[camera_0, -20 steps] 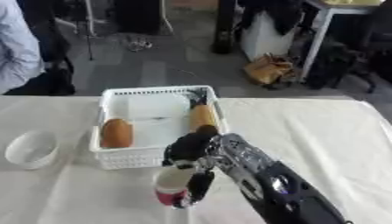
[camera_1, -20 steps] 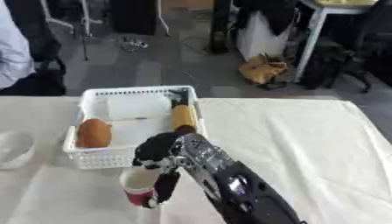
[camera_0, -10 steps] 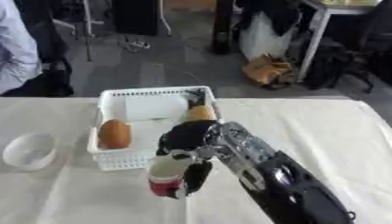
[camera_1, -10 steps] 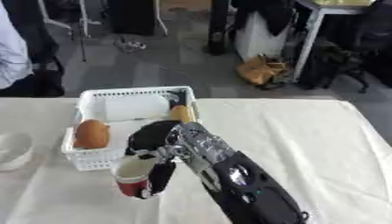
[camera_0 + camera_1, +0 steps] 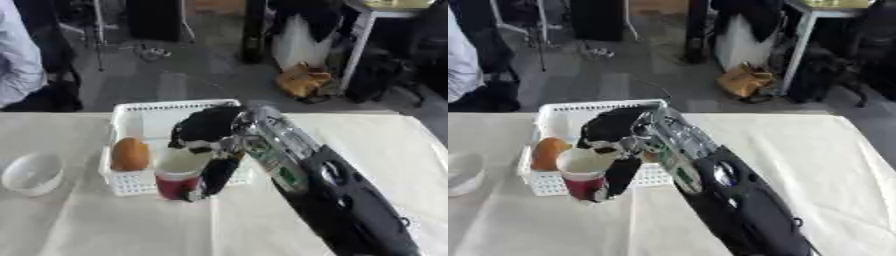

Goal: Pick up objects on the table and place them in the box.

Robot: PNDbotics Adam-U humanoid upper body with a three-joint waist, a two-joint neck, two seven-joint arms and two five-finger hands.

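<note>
My right hand (image 5: 210, 132) reaches in from the lower right and is shut on a red paper cup (image 5: 178, 177) with a white inside. The cup hangs upright at the front edge of the white basket (image 5: 149, 112), above its near rim. An orange-brown bread roll (image 5: 129, 153) lies in the basket's left part. A second brownish thing in the basket is mostly hidden behind my hand. My left hand shows in neither view.
A white bowl (image 5: 32, 172) stands on the white tablecloth (image 5: 105, 225) at the left. A person's sleeve (image 5: 17, 60) shows at the far left edge. Chairs, bags and a desk stand on the floor beyond the table.
My right hand has carried the cup up and away from me, from the cloth in front of the basket to the basket's near rim.
</note>
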